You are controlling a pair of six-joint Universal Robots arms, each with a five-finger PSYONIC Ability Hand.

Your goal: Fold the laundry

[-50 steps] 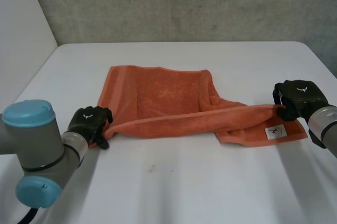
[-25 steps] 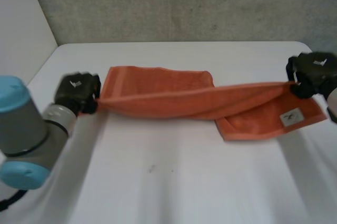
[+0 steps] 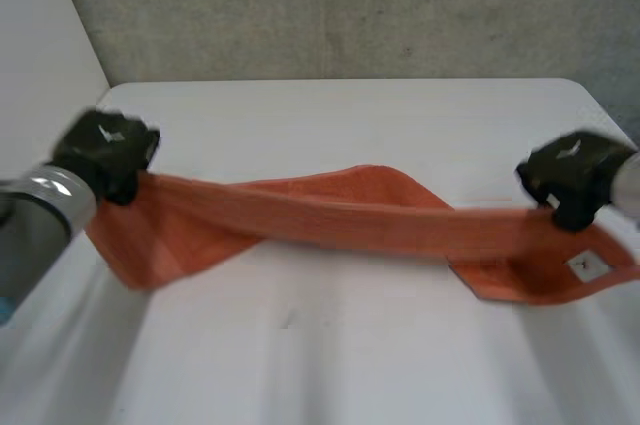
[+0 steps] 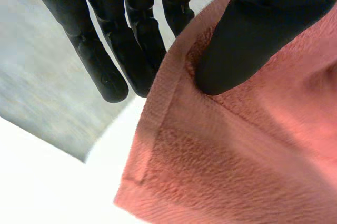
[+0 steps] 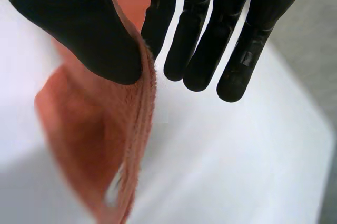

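orange towel (image 3: pixel 350 217) is lifted over the white table (image 3: pixel 330 355), pulled into a long twisted band between the two hands. it runs across the table's width from near the left edge to near the right edge, roughly midway between the far and near edges.

left hand (image 3: pixel 105 153) has the towel's left end, close to the table's left edge and toward the far-left corner. in the left wrist view the thumb (image 4: pixel 247 39) presses onto the cloth (image 4: pixel 237 155) just inside the hem. the fingers (image 4: pixel 108 66) are straight and sit behind the hem edge, so the towel is pinched between thumb and fingers. a loose flap hangs below this hand.

right hand (image 3: pixel 572 177) has the towel's right end, by the table's right edge. in the right wrist view the fingers (image 5: pixel 231 45) are straight. the thumb (image 5: pixel 79 29) sits against the nearest finger with the towel's edge (image 5: pixel 89 139) clamped between them, and the rest of the cloth hangs below the palm. the flap under this hand carries a small white label (image 3: pixel 585 265).

can't tell whether the hanging flaps touch the table top or clear it.

grey concrete wall (image 3: pixel 350 5) runs behind the table's far edge.
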